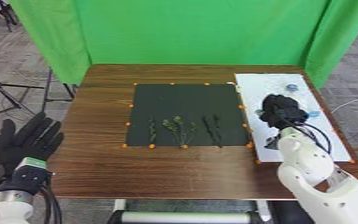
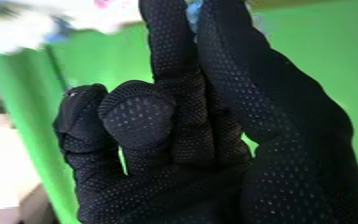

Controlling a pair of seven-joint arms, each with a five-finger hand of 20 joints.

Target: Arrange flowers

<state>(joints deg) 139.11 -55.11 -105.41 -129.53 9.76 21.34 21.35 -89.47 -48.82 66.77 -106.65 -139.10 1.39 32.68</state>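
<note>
My right hand (image 1: 283, 109) is over the white board (image 1: 257, 86), its grip unclear to me; my left hand (image 1: 26, 142) spreads its fingers open.

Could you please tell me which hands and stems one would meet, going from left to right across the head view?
The left hand, the thin dark stem, the leafy green stems, the pair of dark stems, the right hand.
</note>
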